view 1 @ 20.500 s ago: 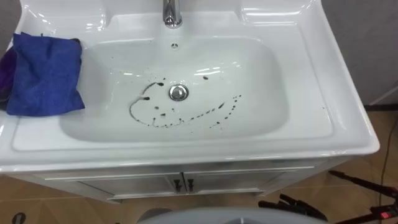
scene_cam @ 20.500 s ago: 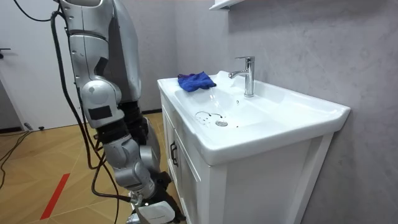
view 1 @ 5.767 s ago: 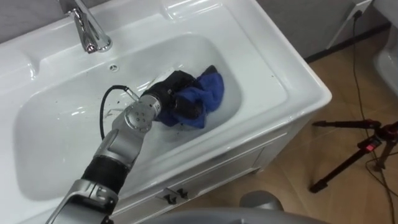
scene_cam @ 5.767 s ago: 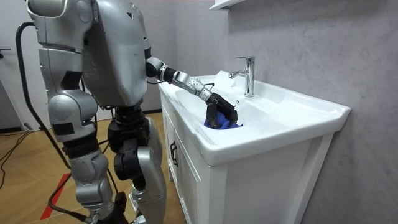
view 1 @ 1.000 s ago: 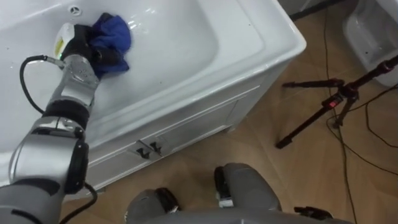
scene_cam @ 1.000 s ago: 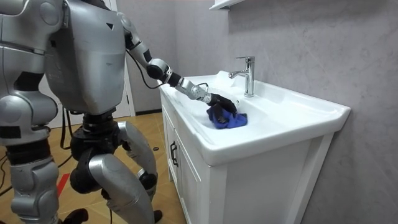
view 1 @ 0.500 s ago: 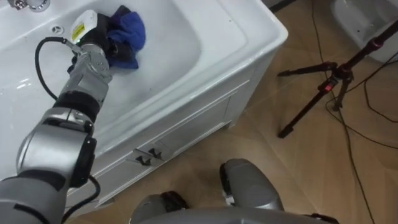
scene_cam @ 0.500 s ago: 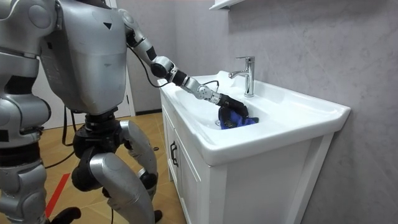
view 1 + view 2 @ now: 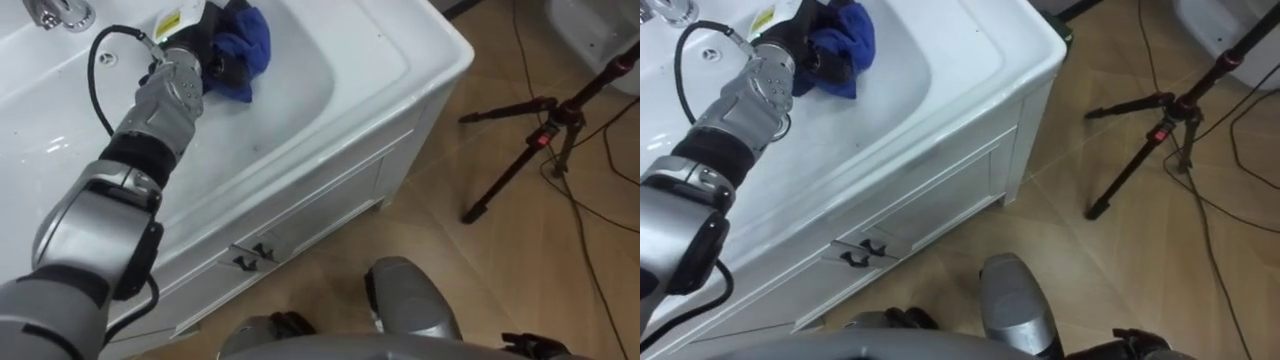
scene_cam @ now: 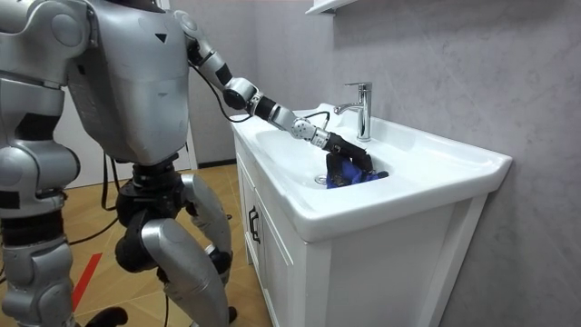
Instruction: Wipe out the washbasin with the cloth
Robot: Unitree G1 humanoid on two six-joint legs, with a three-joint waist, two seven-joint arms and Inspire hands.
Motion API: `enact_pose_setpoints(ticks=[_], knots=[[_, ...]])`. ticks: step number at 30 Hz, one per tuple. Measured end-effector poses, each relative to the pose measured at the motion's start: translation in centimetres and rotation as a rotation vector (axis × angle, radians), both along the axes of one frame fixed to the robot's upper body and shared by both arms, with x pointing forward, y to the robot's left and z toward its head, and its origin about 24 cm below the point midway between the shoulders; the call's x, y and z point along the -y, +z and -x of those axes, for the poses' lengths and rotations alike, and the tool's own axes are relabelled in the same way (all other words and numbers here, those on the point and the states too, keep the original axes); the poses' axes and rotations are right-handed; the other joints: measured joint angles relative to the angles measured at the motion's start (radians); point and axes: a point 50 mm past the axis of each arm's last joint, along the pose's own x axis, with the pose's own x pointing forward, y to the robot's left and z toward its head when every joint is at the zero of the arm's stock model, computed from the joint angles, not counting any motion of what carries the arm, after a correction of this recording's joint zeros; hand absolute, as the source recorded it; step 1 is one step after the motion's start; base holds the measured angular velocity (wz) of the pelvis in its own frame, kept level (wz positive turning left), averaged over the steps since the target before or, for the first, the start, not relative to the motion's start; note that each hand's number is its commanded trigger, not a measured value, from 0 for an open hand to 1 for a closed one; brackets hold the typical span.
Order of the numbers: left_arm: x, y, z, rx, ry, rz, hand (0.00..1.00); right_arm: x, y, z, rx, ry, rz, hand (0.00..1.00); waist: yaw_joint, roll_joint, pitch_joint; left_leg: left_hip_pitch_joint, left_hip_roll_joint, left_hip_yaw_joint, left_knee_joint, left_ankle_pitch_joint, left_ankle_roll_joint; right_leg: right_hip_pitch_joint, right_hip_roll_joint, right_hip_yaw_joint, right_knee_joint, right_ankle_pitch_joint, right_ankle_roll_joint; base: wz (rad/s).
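Observation:
A white basin sits on a white cabinet, and a crumpled blue cloth lies in its bowl. My left hand is black and reaches in from the lower left, with its fingers curled into the cloth and pressing it on the bowl's floor. In the room view the robot stands at the basin's side on the room view's left. Its left arm is stretched over the rim, with the left hand on the blue cloth in the bowl. The bowl surface around the cloth looks white.
The chrome faucet stands at the basin's back edge. Cabinet doors with small dark handles are below the rim. A black tripod and cables stand on the wooden floor to the right of the cabinet.
My left hand has dragged the blue cloth across the bowl towards the room view's right, ending past the drain. The head camera has shifted as well.

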Motion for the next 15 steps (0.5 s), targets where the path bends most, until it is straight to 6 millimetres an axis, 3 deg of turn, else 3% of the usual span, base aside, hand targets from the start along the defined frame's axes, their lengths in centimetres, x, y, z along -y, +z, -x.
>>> enact_pose_setpoints(ticks=[15], knots=[[0.19,0.17,-0.07,-0.047,-0.044,0.01,1.0,-0.14,-0.07,0.12,-0.018,0.037,0.01,0.0,-0.01,-0.004,0.0033,0.013,-0.006,-0.023,0.0,-0.005,-0.002,0.034,-0.016,-0.044,-0.008,-0.012,0.003,0.05]])
